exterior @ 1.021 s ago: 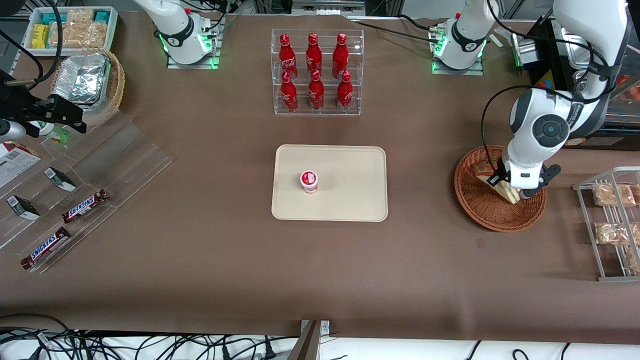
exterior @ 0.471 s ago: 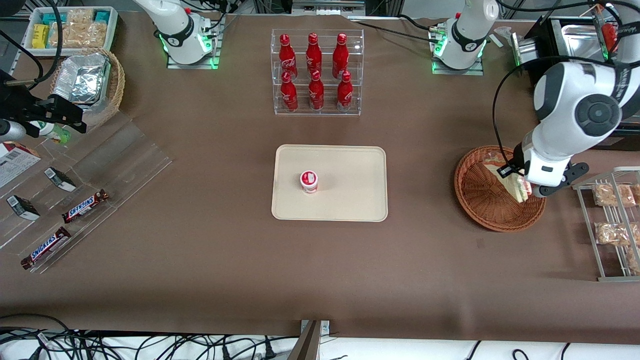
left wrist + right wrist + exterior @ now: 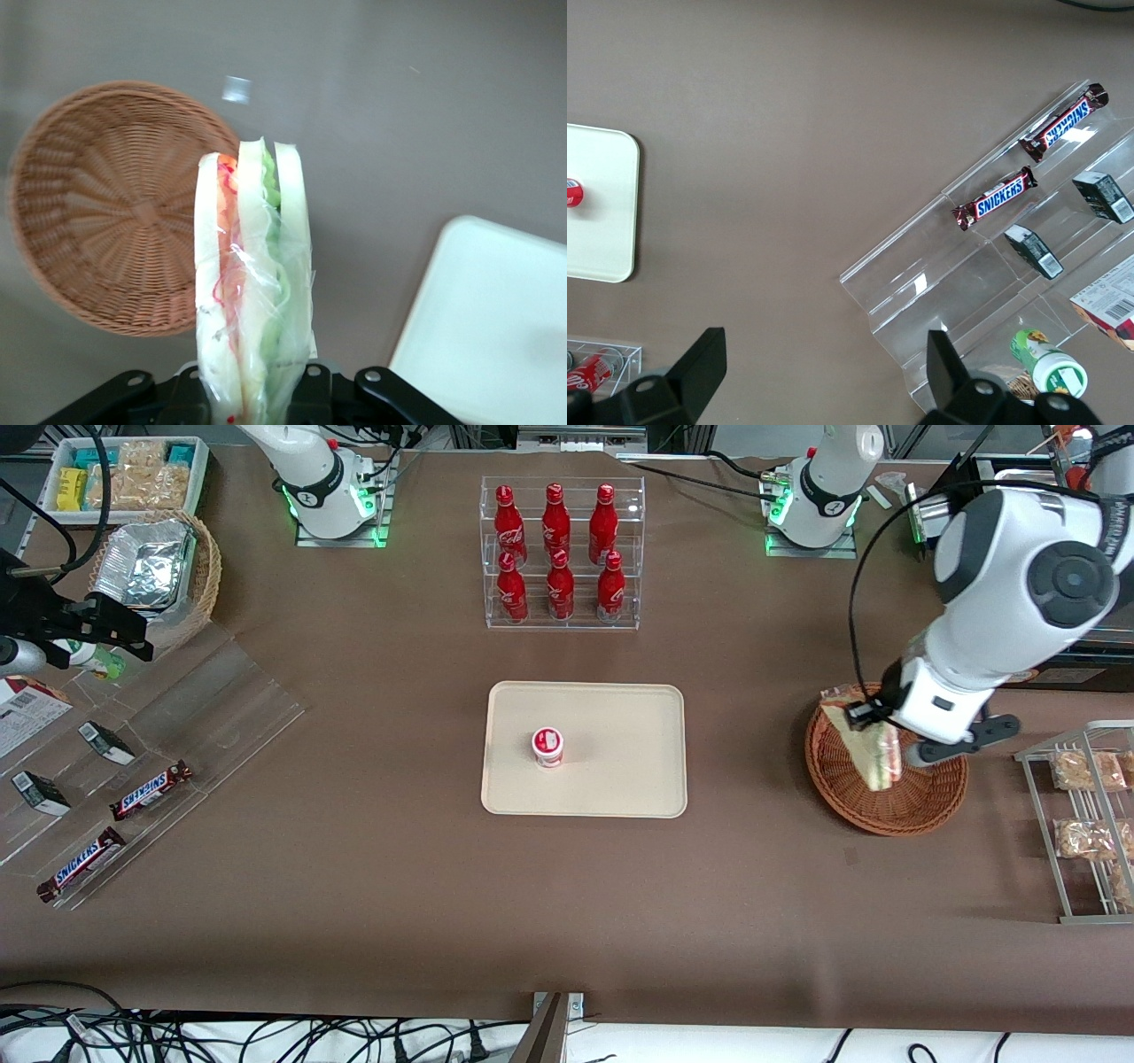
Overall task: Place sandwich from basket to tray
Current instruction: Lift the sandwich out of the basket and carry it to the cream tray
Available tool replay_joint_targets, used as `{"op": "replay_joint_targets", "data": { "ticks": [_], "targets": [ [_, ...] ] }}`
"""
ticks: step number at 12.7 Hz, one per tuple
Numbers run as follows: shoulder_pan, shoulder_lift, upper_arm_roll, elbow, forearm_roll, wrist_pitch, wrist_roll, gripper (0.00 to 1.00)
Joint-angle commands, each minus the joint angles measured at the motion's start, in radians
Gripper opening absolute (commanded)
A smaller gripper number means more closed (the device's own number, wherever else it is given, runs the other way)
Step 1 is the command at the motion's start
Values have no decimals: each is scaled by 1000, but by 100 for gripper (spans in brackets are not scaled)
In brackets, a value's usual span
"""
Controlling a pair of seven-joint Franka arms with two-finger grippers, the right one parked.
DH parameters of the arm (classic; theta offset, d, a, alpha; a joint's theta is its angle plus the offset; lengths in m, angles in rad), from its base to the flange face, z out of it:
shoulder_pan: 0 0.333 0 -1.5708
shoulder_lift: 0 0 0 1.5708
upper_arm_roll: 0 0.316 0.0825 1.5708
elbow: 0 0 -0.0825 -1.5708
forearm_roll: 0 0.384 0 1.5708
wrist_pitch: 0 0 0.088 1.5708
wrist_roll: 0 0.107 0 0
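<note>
The gripper (image 3: 873, 737) is clamped on the sandwich (image 3: 864, 746), held above the basket (image 3: 850, 797) so it can be carried to the tray (image 3: 620, 717).

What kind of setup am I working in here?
Likely a mock snack counter on a lab table: cola bottles in a clear rack, Snickers bars on an acrylic display, a beige tray. The gripper holds the sandwich above the wicker basket.
</note>
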Motion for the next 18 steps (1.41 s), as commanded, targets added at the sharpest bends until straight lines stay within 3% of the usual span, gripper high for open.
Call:
{"op": "replay_joint_targets", "data": {
  "ticks": [1, 8, 12, 18],
  "targets": [
    [6, 16, -94, 32, -19, -20, 56, 0],
    [-3, 21, -293, 30, -16, -14, 31, 0],
    [-54, 79, -323, 24, -9, 38, -29, 0],
    [-155, 246, -321, 12, 158, 148, -211, 0]
  ]
}}
